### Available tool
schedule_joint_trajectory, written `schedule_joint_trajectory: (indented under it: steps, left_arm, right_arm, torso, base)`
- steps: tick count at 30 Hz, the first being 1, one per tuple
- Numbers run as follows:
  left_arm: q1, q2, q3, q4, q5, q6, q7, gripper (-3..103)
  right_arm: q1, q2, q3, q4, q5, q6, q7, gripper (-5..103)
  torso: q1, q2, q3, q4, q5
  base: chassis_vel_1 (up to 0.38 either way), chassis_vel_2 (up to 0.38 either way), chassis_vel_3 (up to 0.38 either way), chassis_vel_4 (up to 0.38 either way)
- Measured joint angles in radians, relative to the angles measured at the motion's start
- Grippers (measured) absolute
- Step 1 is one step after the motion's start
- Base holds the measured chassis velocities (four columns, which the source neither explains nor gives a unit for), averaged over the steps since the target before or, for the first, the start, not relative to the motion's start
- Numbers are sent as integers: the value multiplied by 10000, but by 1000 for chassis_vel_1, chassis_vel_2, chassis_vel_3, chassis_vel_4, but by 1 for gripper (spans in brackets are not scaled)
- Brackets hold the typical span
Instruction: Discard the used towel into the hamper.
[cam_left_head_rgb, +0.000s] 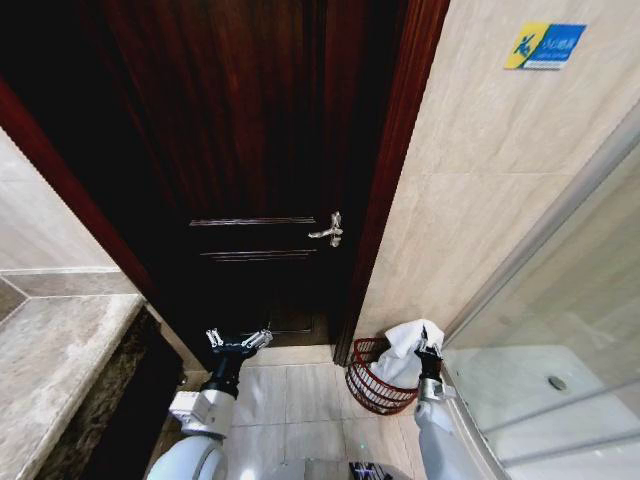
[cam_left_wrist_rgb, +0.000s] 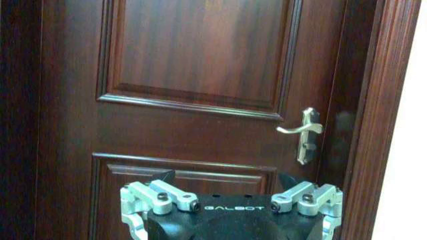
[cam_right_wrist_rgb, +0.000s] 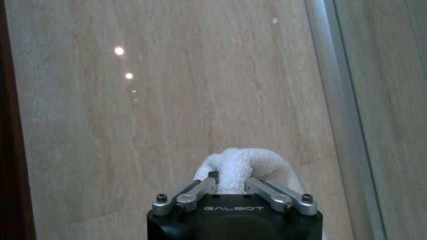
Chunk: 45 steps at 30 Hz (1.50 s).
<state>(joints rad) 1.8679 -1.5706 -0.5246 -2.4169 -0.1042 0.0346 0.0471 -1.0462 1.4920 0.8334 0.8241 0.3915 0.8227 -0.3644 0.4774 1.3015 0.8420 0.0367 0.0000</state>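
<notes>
The white towel (cam_left_head_rgb: 412, 340) hangs bunched from my right gripper (cam_left_head_rgb: 430, 352), which is shut on its upper part. Its lower folds droop into the hamper (cam_left_head_rgb: 372, 385), a round dark reddish wire basket on the floor by the wall corner. The right wrist view has the two fingers pinched together on the towel (cam_right_wrist_rgb: 241, 161) just ahead of the right gripper (cam_right_wrist_rgb: 230, 184). My left gripper (cam_left_head_rgb: 239, 340) is held low in front of the door, open, with nothing between its spread fingers (cam_left_wrist_rgb: 162, 196). It stays well left of the hamper.
A dark wooden door (cam_left_head_rgb: 250, 150) with a silver lever handle (cam_left_head_rgb: 328, 230) stands straight ahead. A marble counter (cam_left_head_rgb: 50, 370) borders the left side. A glass shower partition (cam_left_head_rgb: 560, 330) runs close along the right of the hamper. Beige floor tiles (cam_left_head_rgb: 290, 395) lie between the arms.
</notes>
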Motion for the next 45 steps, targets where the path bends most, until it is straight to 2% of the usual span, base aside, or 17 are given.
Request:
schedule_joint_trajectory:
  steps: [45]
  left_arm:
    - [0, 0, 0, 0, 0, 0, 0, 100]
  right_arm:
    - [-183, 124, -1, -985, -269, 0, -174, 6]
  torso:
    - [0, 0, 0, 0, 0]
  base:
    - [0, 0, 0, 0]
